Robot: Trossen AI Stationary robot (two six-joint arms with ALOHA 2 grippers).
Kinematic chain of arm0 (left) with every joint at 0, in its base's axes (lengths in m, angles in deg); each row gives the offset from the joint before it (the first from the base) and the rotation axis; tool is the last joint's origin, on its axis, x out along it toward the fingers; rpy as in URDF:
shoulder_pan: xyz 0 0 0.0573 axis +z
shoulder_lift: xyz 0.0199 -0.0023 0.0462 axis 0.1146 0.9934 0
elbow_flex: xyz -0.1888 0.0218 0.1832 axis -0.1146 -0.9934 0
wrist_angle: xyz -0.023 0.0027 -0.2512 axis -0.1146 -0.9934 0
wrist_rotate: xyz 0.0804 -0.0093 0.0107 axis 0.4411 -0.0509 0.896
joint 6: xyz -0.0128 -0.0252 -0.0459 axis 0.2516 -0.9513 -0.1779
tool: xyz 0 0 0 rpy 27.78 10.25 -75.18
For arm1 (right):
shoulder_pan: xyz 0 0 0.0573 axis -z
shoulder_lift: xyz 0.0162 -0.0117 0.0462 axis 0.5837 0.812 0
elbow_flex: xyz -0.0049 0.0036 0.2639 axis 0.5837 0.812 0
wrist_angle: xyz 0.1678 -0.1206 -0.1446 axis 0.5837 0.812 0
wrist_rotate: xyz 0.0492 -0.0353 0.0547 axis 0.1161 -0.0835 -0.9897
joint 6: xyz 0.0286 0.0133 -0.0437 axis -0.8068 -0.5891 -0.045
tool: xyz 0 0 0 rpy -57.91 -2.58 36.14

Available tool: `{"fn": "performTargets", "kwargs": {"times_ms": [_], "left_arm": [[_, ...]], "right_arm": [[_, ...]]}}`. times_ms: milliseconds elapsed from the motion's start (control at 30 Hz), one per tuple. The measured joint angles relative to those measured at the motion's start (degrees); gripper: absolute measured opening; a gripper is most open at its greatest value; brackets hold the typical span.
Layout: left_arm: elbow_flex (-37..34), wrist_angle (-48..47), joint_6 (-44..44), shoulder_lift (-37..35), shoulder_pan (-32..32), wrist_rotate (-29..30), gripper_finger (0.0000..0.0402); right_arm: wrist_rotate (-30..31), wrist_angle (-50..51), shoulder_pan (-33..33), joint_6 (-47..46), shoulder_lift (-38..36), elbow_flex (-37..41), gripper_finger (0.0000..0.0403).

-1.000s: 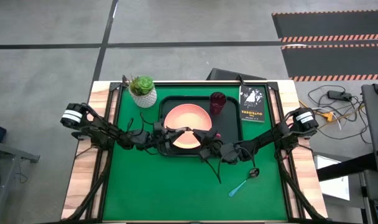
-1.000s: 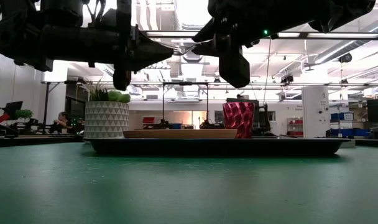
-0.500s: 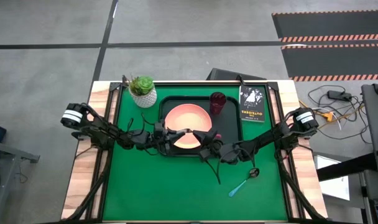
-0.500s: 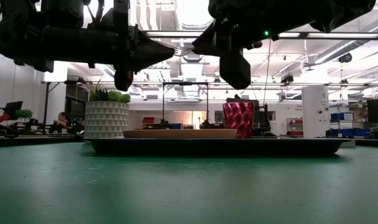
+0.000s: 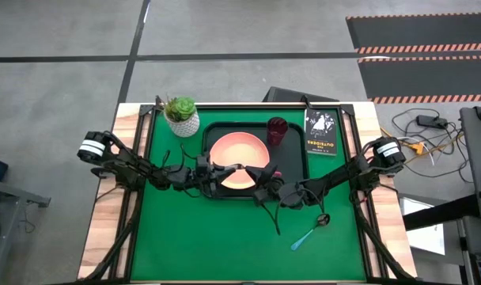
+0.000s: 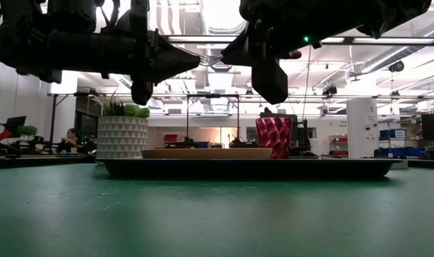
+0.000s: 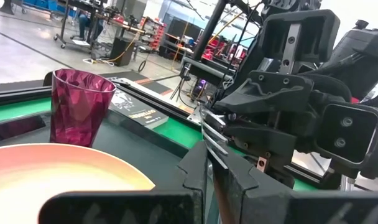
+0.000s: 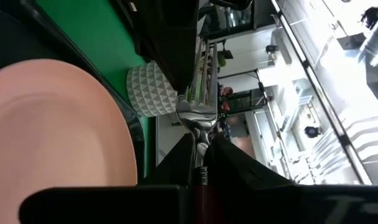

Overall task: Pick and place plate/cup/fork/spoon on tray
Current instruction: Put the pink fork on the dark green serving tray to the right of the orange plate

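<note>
The slim fork with pink-red handle and metal tines is pinched in the right end effector, its long axis running on from the fingers, tines leading toward the left arm. It hangs above the round salmon-pink plate on the dark rectangular tray; the maroon cup stands at the tray's far right. The left end effector, pressed together and still holding the fork's tine end, faces the right one over the plate's near edge. The blue-handled spoon lies on the green surface, nearest the right arm.
</note>
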Motion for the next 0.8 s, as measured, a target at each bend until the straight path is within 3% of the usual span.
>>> {"fn": "performTargets", "kwargs": {"times_ms": [400, 600, 800], "left_arm": [[0.02, 0.91, -0.11, 0.0, 0.0, 0.49, 0.0014], [0.02, 1.0, 0.58, -0.05, 0.04, 0.23, 0.0095], [-0.14, 0.51, 9.96, -2.89, 0.05, 0.02, 0.0175]], "right_arm": [[1.46, 0.25, 0.05, -8.93, -0.03, 0.0, 0.0028], [3.99, 0.46, 0.17, -13.32, -0.08, 0.02, 0.0028], [14.66, 0.43, 0.57, -24.85, -0.14, 0.02, 0.0028]]}}
